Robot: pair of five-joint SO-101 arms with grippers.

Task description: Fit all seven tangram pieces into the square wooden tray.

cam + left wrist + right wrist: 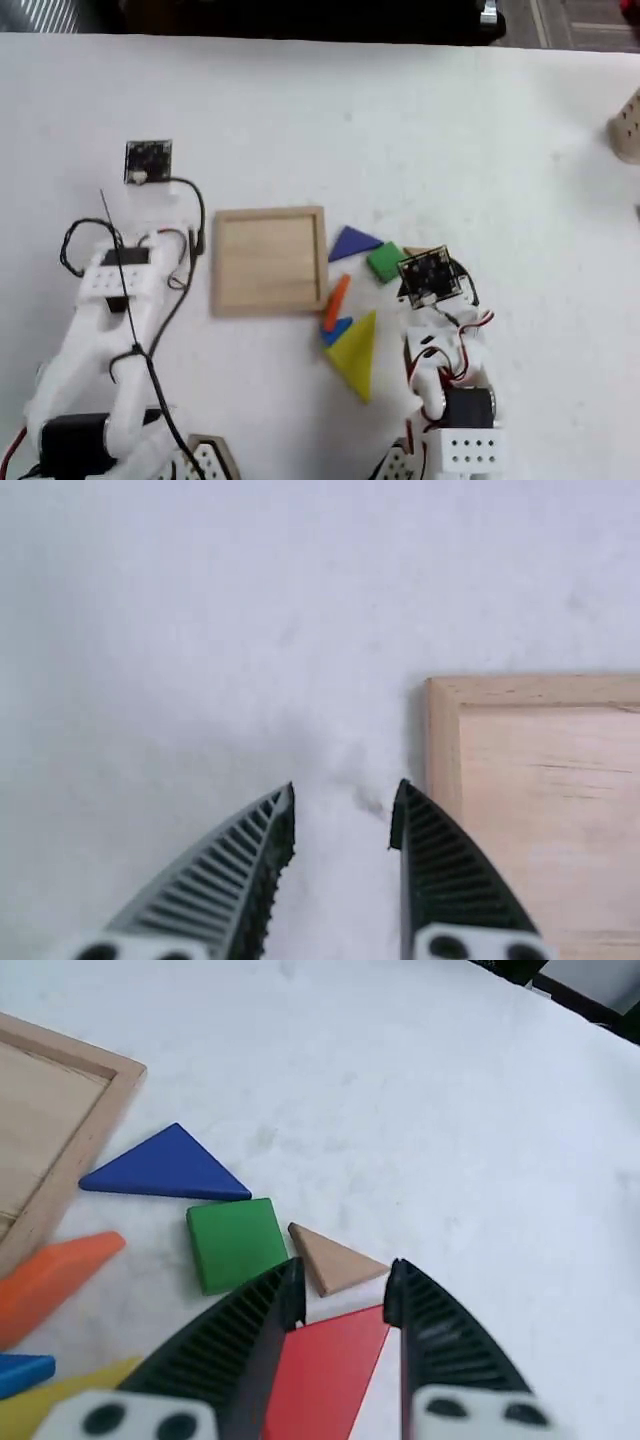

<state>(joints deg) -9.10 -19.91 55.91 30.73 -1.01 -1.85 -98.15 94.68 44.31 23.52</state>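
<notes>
The square wooden tray (217, 262) lies flat in the middle of the white table (450, 120), its sides almost parallel to the table's edge. Just to its right lie a blue triangle (352, 243), a green square (385, 262), an orange piece (337, 298) with its long axis tilted beside the tray's side, a small blue piece (336, 330), and a yellow triangle (357, 352) with its sharp tip toward the arms. The right gripper (342, 1295) hangs with fingers apart over a tan triangle (335, 1258) and a red triangle (325, 1365). The left gripper (342, 815), also spread, hangs over bare table beside the tray's corner. Behind the table the room is dark.
</notes>
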